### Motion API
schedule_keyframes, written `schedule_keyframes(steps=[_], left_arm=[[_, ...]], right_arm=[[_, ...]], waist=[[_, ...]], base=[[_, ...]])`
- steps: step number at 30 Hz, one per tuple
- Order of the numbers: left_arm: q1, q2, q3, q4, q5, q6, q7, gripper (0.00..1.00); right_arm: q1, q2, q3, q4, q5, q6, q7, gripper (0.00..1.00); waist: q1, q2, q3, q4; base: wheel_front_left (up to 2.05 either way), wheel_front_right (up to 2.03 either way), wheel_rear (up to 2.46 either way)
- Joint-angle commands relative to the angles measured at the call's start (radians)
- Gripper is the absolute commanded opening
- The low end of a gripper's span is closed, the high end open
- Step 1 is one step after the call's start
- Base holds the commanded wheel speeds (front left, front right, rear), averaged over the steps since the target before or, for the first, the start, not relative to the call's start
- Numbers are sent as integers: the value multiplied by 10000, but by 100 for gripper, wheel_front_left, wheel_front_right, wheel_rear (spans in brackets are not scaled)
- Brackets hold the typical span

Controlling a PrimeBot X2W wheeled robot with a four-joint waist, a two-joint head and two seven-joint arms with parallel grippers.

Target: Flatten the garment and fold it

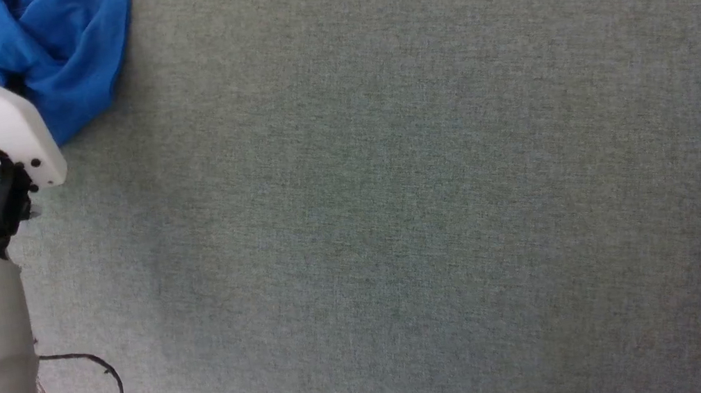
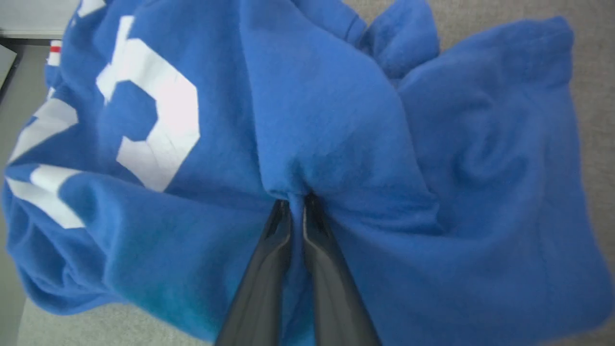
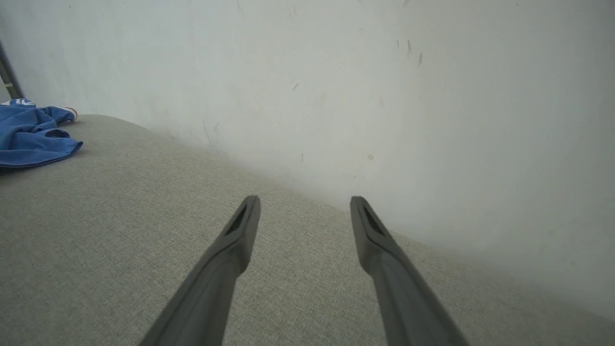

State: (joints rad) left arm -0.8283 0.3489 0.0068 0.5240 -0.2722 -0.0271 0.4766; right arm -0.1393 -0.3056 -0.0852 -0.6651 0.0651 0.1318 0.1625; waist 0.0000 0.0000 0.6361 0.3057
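1. Left wrist view: left gripper pinched on a fold of the garment, crumpled heap fanning toward 12 o'clock.
2. Right gripper spread, empty; garment well apart at 10 o'clock.
3. Left arm nearer.

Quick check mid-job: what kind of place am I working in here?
Likely an indoor room: a wide grey fabric surface, perhaps a mattress or cloth-topped table, runs up to a scuffed white wall, and the blue jersey lies crumpled on it.
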Motion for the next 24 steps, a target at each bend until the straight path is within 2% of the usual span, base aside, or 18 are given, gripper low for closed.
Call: schedule_keyframes(steps=[1, 10, 13, 17, 24], left_arm=[[10, 218, -20, 146, 138, -10, -53, 0], [-794, 1392, -135, -788, 708, -181, -722, 0], [-1326, 1583, -332, -1208, 901, -285, -891, 0], [-1924, 1545, -603, -1671, 987, -395, -870, 0], [-3499, 624, -1141, -2604, 667, -444, -442, 0]], right_arm=[[-106, 73, 43, 88, 111, -11, -131, 100], [-211, 811, 360, 977, 180, -11, -896, 100], [-183, 1171, 439, 1394, 176, -11, -1241, 100], [-60, 1570, 416, 1747, 113, -11, -1549, 100], [602, 2260, -63, 2319, -18, -11, -2118, 100]], waist=[[0, 0, -219, -25], [0, 0, -1451, -243], [0, 0, -2071, -380], [0, 0, -2700, -538], [0, 0, -4058, -960]], base=[[0, 0, 0], [0, 0, 0], [0, 0, 0], [0, 0, 0], [0, 0, 0]])
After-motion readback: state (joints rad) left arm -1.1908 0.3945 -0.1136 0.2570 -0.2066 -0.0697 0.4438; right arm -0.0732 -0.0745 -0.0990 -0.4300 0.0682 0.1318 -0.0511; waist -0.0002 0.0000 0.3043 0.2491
